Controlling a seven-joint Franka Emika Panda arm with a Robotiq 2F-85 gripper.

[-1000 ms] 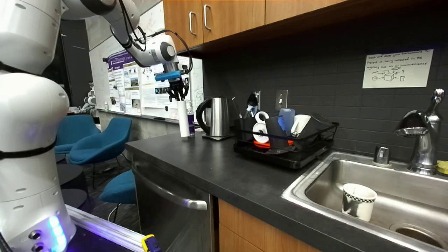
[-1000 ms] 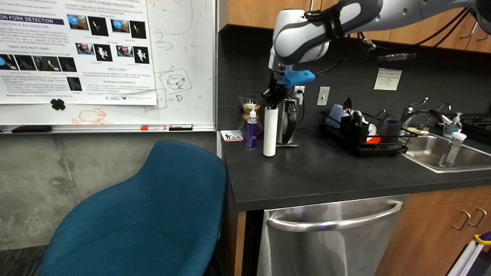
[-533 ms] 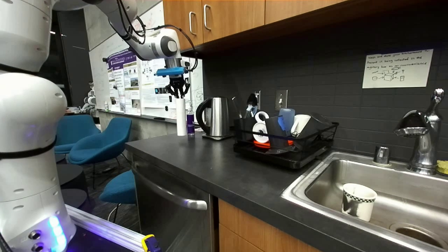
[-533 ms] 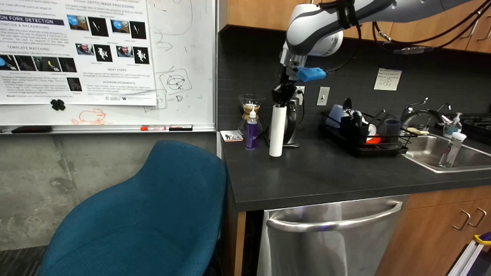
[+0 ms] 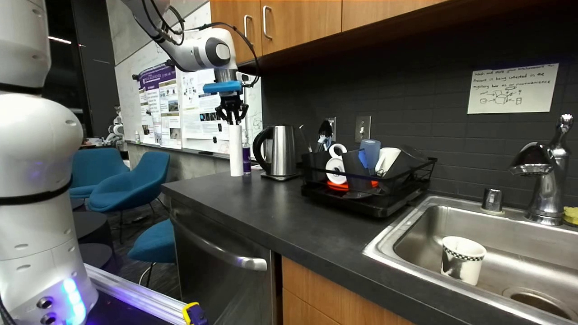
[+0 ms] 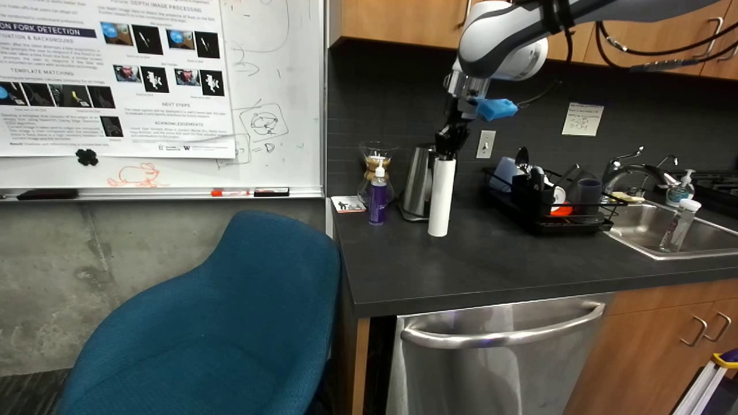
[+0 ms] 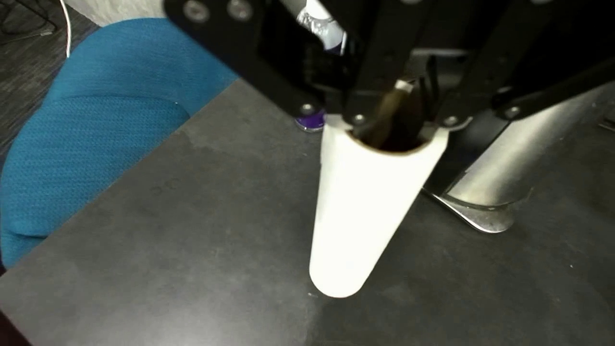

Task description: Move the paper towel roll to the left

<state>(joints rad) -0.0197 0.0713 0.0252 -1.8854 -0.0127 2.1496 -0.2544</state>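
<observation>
Both exterior views show 1 plain white, slim paper towel roll [image 6: 441, 197], 1 black jointed gripper [image 5: 233, 121], 1 black-handled steel kettle [image 5: 283, 151], 1 black wire dish rack [image 5: 347, 204], 1 stainless-steel sink [image 5: 384, 251], 1 pale handwritten paper note [image 5: 512, 89]. In an exterior view: 3 blue upholstered chairs [image 5: 135, 185], 1 checker-rimmed white cup [image 5: 463, 262], 2 rectangular wall plates [image 5: 363, 128]. In an exterior view: 2 slim markers [image 6: 230, 193], 1 red, 1 black; 3 bottles [image 6: 377, 203], 1 purple, 1 bluish, 1 clear white-capped.
</observation>
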